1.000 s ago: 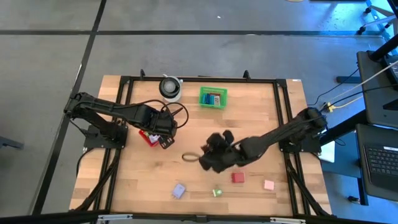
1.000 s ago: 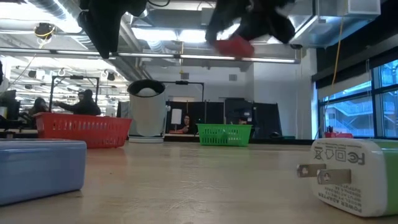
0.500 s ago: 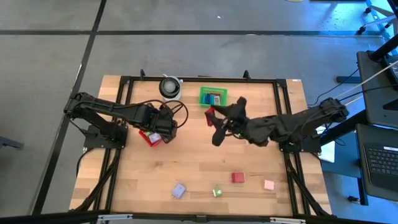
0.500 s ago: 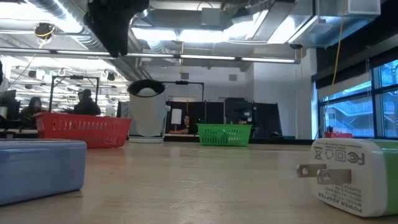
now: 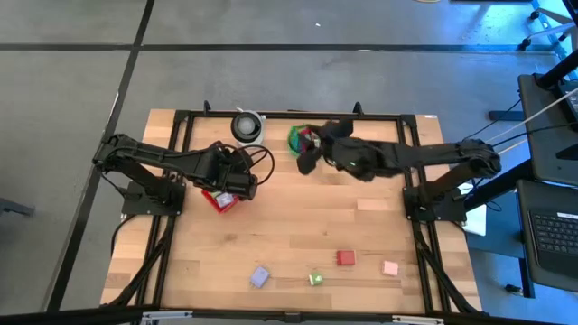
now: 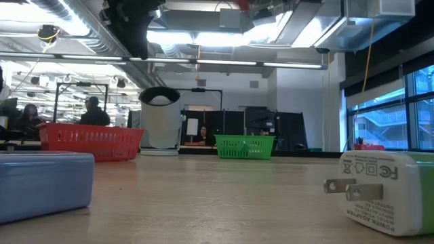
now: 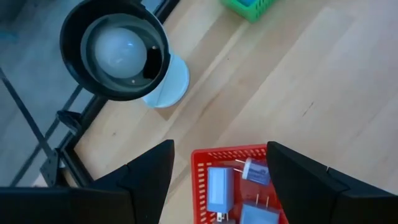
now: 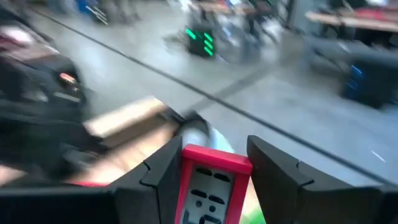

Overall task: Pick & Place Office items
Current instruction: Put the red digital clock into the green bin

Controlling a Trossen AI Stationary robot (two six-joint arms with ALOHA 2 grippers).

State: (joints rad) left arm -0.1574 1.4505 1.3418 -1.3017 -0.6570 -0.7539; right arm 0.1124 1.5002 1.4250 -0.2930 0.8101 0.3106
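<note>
My right gripper [image 5: 309, 149] hangs high over the green basket [image 5: 293, 137] at the table's far edge, shut on a red office item [image 8: 214, 180], a small red-framed piece with a pale face. My left gripper [image 7: 221, 168] stands open above the red mesh basket [image 7: 227, 186], which holds blue plug pieces; nothing is between its fingers. More office items lie on the wood near the front edge: lavender [image 5: 260, 276], green [image 5: 315, 279], red [image 5: 345, 258] and pink [image 5: 390, 268]. My right gripper pinches the red item between its two fingers, one on each of its side edges [image 8: 186, 171]. The fingers reach in nearly level from the table's right side. The item is lifted clear, high above the green basket, its face toward the wrist camera.
A white canister with a black top [image 5: 247, 126] stands at the far edge, left of the green basket. In the low view a blue block [image 6: 41, 183] and a white plug adapter [image 6: 386, 193] lie close to the camera. The table's middle is bare wood.
My right gripper has risen from the table's middle and swung toward the far edge, carrying the red item up to over the green basket. My left gripper has turned in place above the red basket.
</note>
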